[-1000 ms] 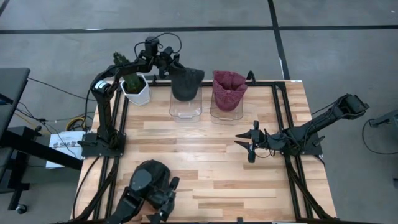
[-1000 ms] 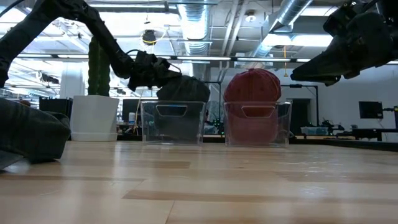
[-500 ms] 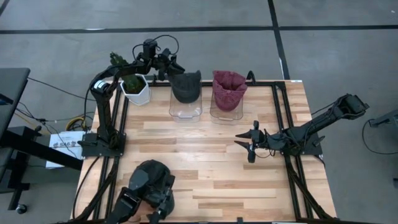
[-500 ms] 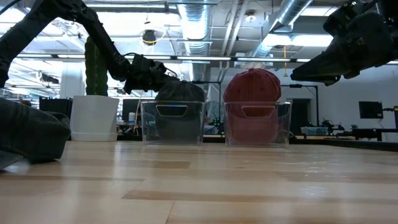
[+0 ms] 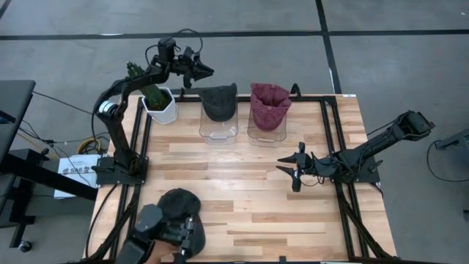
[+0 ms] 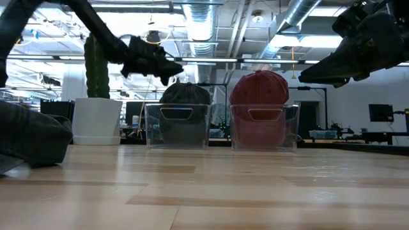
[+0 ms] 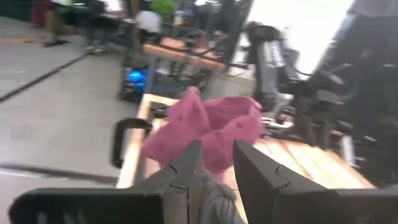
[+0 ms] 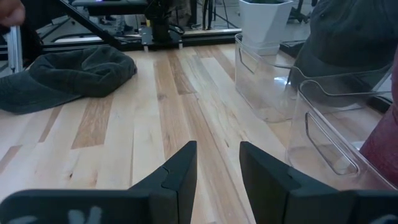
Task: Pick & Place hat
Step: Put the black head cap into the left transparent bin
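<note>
The dark hat (image 5: 218, 102) sits in the left clear bin (image 5: 218, 129), partly hidden by its wall. The left gripper (image 5: 199, 70), fingers slightly apart and empty, hovers beyond the table's far edge. The right gripper (image 5: 287, 170) waits mid-table, fingers narrowly parted. The floor label (image 5: 73, 171) is unreadable.

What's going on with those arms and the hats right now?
Left gripper open, empty, beyond dark hat sitting on its clear bin. Right gripper open, idle mid-table. Nothing in the way.

At the back of the surface (image 5: 242, 191), two bins stood side by side, a hat (image 5: 219, 101) in the left bin (image 5: 218, 128) and another hat (image 5: 269, 104) in the right bin (image 5: 265, 130); a potted plant (image 5: 157, 101) stood left of them, and a third hat (image 5: 178, 203) lay near the front left.
</note>
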Motion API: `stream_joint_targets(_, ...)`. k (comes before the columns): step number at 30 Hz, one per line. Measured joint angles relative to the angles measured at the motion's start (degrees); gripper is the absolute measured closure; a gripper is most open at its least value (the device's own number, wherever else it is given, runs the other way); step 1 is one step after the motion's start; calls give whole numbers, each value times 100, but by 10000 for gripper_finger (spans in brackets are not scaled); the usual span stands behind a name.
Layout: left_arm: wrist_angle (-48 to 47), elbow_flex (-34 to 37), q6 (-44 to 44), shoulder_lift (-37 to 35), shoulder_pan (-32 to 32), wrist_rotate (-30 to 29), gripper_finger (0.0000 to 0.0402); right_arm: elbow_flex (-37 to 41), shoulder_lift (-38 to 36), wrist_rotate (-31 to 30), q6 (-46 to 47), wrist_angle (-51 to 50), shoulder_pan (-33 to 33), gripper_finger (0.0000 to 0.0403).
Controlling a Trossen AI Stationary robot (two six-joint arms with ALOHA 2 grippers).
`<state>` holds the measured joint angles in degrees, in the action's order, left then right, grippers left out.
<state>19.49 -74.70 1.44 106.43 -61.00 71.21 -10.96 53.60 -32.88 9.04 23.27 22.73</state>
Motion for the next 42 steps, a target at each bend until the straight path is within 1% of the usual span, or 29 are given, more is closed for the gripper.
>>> stream_joint_targets(2, -653, -1, 386, -315, 33, -552, 314, 0, 0, 0, 0, 0, -1, 290)
stream_joint_targets(3, -1133, -2, 705, -493, 68, -946, 314, 0, 0, 2, 0, 0, 0, 290)
stream_joint_targets(4, -1654, 0, 1111, -670, 122, -1404, 314, 0, 0, 11, 0, 0, 2, 290)
stream_joint_targets(7, -3167, -2, 2227, -1234, 379, -3037, 314, 0, 0, 11, 0, 0, 0, 290)
stream_joint_targets(8, -3565, 8, 2441, -1403, 493, -3491, 314, 0, 0, 13, 0, 0, 2, 290)
stream_joint_targets(9, -3826, 65, 2547, -1571, 597, -3812, 314, 0, 0, 12, 0, 0, 1, 290)
stream_joint_targets(10, -4042, 136, 2573, -1740, 707, -4014, 314, 0, 0, 13, 0, 0, -1, 290)
stream_joint_targets(12, -4293, 331, 2561, -2079, 911, -4106, 314, 0, 0, 13, 0, 0, 0, 290)
stream_joint_targets(15, -4363, 767, 2424, -2625, 1274, -4132, 314, 0, 0, 13, 0, 0, -1, 290)
stream_joint_targets(21, -4393, 1876, 1648, -3680, 2078, -4223, 314, 0, 0, 13, -2, 0, 2, 290)
stream_joint_targets(27, -4402, 3047, 695, -4546, 3028, -4812, 314, 0, 0, 11, 0, 0, 0, 290)
stream_joint_targets(33, -4395, 3833, -364, -5169, 4022, -5344, 314, 0, 0, 13, -18, 162, -1, 290)
stream_joint_targets(38, -4398, 4299, -1021, -5482, 4985, -5495, 314, -3, 0, 13, -52, 425, 1, 290)
stream_joint_targets(42, -4421, 4621, -1702, -5521, 5759, -5537, 314, -4, 0, 11, -66, 439, 1, 290)
